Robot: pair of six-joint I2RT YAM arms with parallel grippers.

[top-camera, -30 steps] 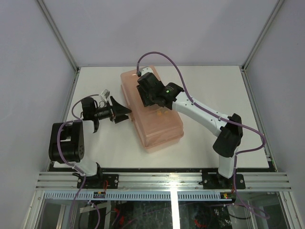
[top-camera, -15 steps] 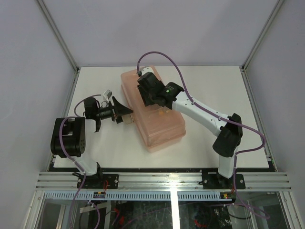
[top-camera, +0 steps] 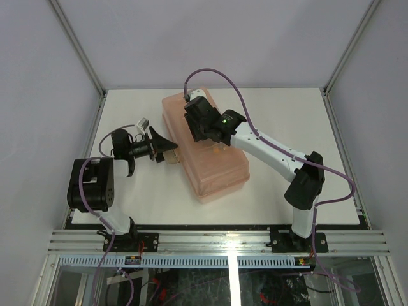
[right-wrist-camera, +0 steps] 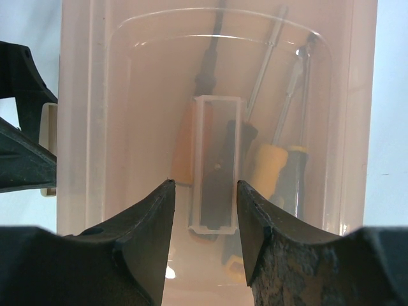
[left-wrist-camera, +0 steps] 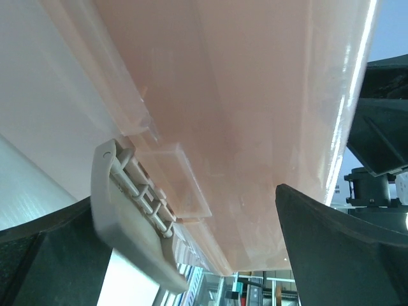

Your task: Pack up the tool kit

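Left gripper [top-camera: 167, 153] open, grey latch [left-wrist-camera: 127, 210] between its 2 jaws, on left flank of toolbox [top-camera: 217, 172] at frame centre. Box runs upper-left to lower-right. Right gripper [right-wrist-camera: 205, 191] spread over lid handle [right-wrist-camera: 217, 127].

Box shell: salmon-pink translucent plastic toolbox [right-wrist-camera: 140, 95], glossy, smooth, bright streaks.
Lid handle: clear rectangular plastic handle [right-wrist-camera: 217, 159], between the right jaws, glossy.
Latch: grey plastic latch [left-wrist-camera: 131, 223], beside one jaw of the left gripper [left-wrist-camera: 185, 197], satin, ribbed.
Shafts: metal screwdriver shafts [right-wrist-camera: 263, 64], beyond the right jaws, dulled through the lid.
Fingers: right gripper [right-wrist-camera: 205, 191] fingers [right-wrist-camera: 143, 248], black, matt, grainy.
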